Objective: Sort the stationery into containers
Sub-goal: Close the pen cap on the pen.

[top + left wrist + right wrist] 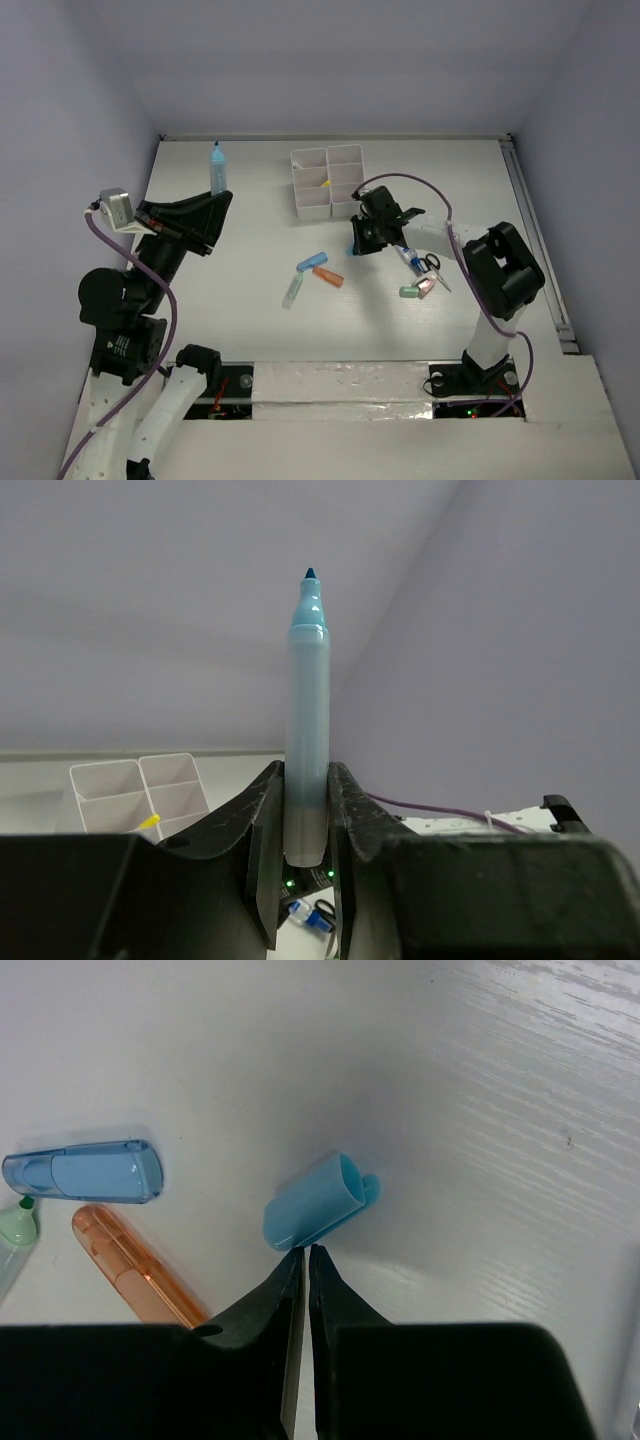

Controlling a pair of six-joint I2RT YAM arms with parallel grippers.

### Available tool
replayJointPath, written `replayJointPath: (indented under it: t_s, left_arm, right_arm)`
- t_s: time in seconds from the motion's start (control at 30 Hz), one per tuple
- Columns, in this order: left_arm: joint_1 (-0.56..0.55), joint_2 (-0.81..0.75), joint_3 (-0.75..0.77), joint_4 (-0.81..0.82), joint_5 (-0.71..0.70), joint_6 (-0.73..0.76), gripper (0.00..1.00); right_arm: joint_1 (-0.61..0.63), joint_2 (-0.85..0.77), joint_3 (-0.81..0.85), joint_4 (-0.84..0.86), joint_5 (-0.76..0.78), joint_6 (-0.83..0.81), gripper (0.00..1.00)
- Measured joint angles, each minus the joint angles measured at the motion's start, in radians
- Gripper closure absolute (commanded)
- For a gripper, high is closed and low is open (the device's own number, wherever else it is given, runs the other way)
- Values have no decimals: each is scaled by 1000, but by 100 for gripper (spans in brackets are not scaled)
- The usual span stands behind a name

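Relation that counts: the blue cap (318,1200) lies flat on the table (500,1110) just ahead of the right gripper (304,1250). Its near end is right at the tips and its long axis runs diagonally up and to the right in the wrist view, open mouth facing away. The right jaws are nearly together with only a slit between them and nothing visible in it. I cannot tell whether the tips touch the cap's edge. As I read it, they must spread and straddle the cap across its short width before any pick. The right arm is much the nearer one. The left gripper (307,780) is clamped on the blue marker (307,680), held upright with its bare tip on top, well apart to the left of the white organizer (327,182). The marker's lower end is visible between the fingers. A clear blue piece (85,1172) and an orange piece (135,1275) lie side by side left of the cap, apart from it. From the top view the cap is mostly hidden under the right gripper. The scissors (432,265) and the small bits around them overlap and are too small to separate. Something yellow (150,822) sits in one compartment, but what it is I cannot tell.
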Motion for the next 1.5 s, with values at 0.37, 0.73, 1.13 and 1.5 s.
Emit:
replayJointPath:
  t_s: [0.37, 0.73, 1.13, 1.5]
  left_arm:
    - [0, 8, 23, -2, -14, -11, 100]
    - [0, 43, 23, 5, -1, -26, 100]
    - [0, 42, 23, 6, 11, -35, 100]
    - [0, 49, 3, 18, 37, -43, 100]
  right_arm:
    - [13, 71, 23, 53, -58, 58, 91]
    - [13, 59, 16, 254, -95, 240, 75]
    - [13, -32, 110, -3, 42, -18, 38]
    - [14, 77, 253, -217, 42, -264, 37]
